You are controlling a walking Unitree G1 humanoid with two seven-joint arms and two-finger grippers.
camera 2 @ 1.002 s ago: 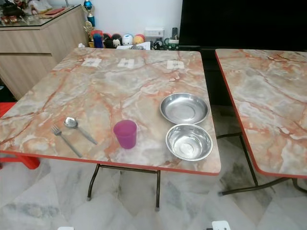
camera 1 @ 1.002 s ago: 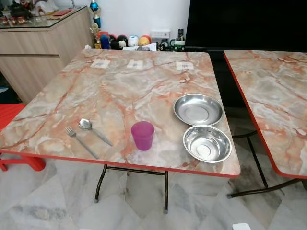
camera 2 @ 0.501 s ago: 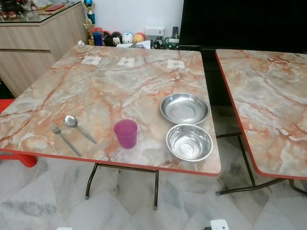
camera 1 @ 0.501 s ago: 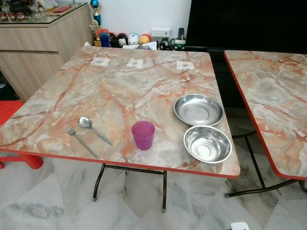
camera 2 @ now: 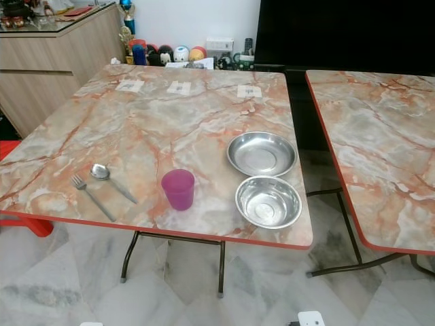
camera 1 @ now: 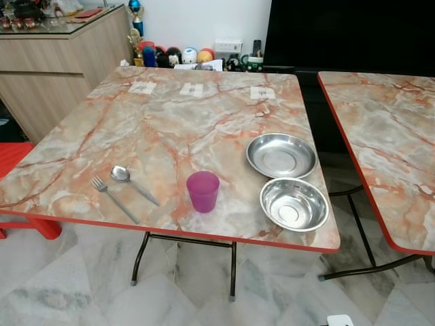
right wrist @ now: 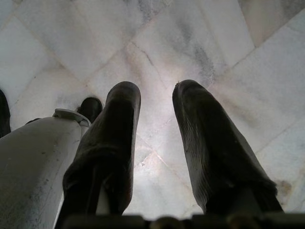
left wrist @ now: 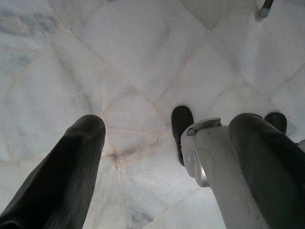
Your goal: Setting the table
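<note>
The tableware lies along the near edge of the marble-patterned tabletop point(camera 1: 170, 122). A metal fork point(camera 1: 114, 199) and spoon point(camera 1: 132, 184) lie side by side, close but apart, toward the near left corner. A purple cup point(camera 1: 203, 191) stands upright near the middle of the near edge. A steel bowl point(camera 1: 293, 204) sits at the near right corner, with a shallow steel plate point(camera 1: 281, 155) just behind it along the right edge. Three paper labels point(camera 1: 194, 89) lie along the far edge. A second tabletop point(camera 1: 387, 129) stands to the right. The left pincer point(left wrist: 167, 143) and right pincer point(right wrist: 157, 143) hang above the tiled floor point(left wrist: 143, 47), fingers spread, holding nothing. Judgement: the items are grouped, not arranged as a place setting; every placement remains to be done.
</note>
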